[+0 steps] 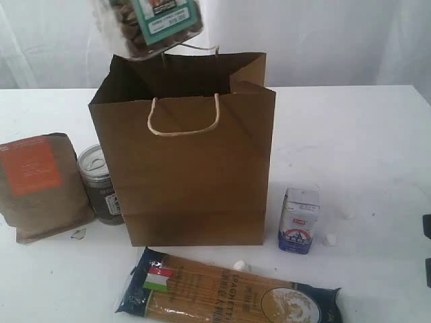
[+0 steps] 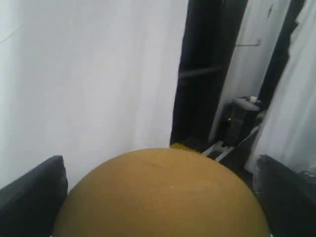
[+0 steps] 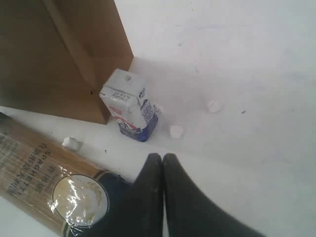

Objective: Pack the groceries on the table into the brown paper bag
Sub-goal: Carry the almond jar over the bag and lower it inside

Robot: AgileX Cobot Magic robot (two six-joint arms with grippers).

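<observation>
The clear jar (image 1: 151,23) of nuts hangs tilted above the open mouth of the brown paper bag (image 1: 188,168), which stands upright on the white table (image 1: 350,134). Its tan lid (image 2: 163,197) fills the gap between the two dark fingers (image 2: 29,197) of my left gripper (image 2: 160,197), which grips the jar. Left of the bag sit the brown pouch (image 1: 40,185) with its orange label and the dark can (image 1: 101,182). The white-blue carton (image 1: 298,220) stands to the bag's right, and the spaghetti packet (image 1: 229,296) lies in front. My right gripper (image 3: 163,158) is shut and empty, over the table near the carton (image 3: 129,104) and spaghetti packet (image 3: 44,173).
Small white crumbs (image 1: 330,238) lie by the carton and by the spaghetti packet. White curtains hang behind the table. The bag's cord handles (image 1: 183,128) hang at its rim. The bag's side (image 3: 54,54) stands close beside the carton.
</observation>
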